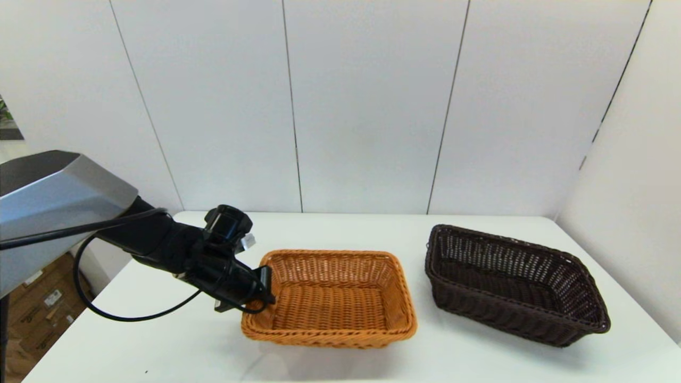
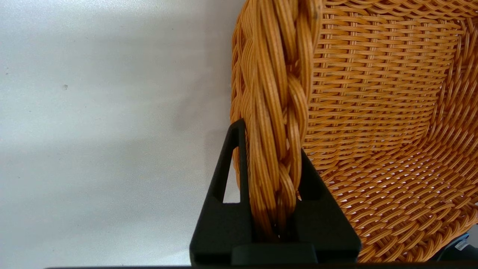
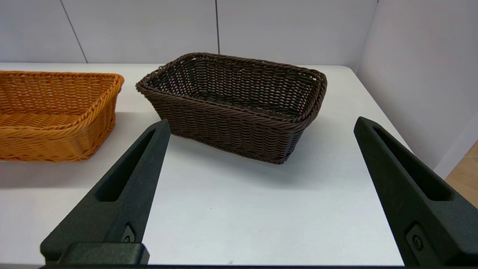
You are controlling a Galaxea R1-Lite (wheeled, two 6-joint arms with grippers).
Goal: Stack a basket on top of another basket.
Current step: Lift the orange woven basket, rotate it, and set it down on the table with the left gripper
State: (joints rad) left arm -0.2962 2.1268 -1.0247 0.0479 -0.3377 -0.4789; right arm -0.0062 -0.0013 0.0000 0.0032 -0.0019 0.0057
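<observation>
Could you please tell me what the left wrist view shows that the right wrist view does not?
Only the left wrist view shows the left hand shut on the braided rim of the orange-tan rectangular woven wicker basket, one finger inside, one outside. Only the right wrist view shows the dark brown rectangular woven wicker basket standing apart on the white table, beyond the right hand, which is open and holds nothing. Both views show the orange basket and the table.

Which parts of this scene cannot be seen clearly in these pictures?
- Head view: left claw fingertips, hidden by its wrist and the orange-tan rectangular woven wicker basket rim.
- Head view: right claw, outside the frame.
- Left wrist view: dark brown rectangular woven wicker basket, not in frame.
</observation>
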